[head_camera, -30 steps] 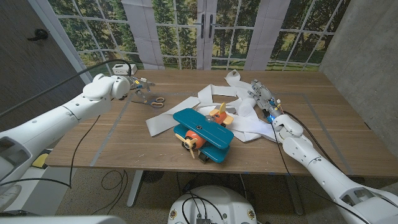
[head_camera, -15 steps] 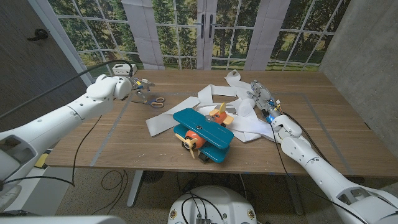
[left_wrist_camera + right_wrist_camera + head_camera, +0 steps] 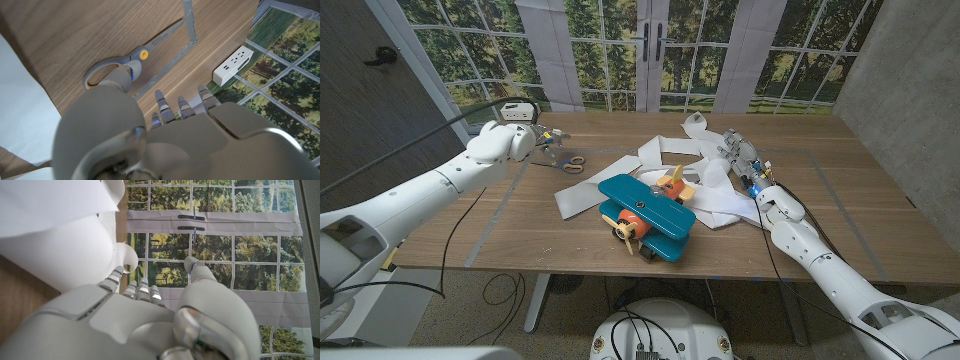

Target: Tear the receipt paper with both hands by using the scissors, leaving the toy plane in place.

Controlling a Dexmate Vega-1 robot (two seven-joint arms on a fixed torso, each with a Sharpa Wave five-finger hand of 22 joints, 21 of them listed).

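Observation:
Grey-handled scissors point(image 3: 566, 160) with an orange pivot lie closed on the table's far left; in the left wrist view the scissors point(image 3: 112, 73) sit just beyond my thumb. My left hand point(image 3: 541, 138) hovers beside them with fingers apart, holding nothing. The white receipt paper point(image 3: 665, 153) winds in loops across the middle of the table. A teal and orange toy plane point(image 3: 645, 215) stands on the paper's near part. My right hand point(image 3: 742, 152) is at the paper's right edge, fingers stretched out and empty; a curl of paper point(image 3: 55, 245) lies close beside my right hand point(image 3: 135, 315).
Grey tape lines point(image 3: 189, 30) mark out a rectangle on the wooden table point(image 3: 820, 170). A white power strip point(image 3: 234, 64) lies on the table at its far left edge. A printed window backdrop stands behind the table.
My left arm has shifted slightly to the right, bringing the hand closer to the scissors. The right hand, the paper and the plane have stayed where they were.

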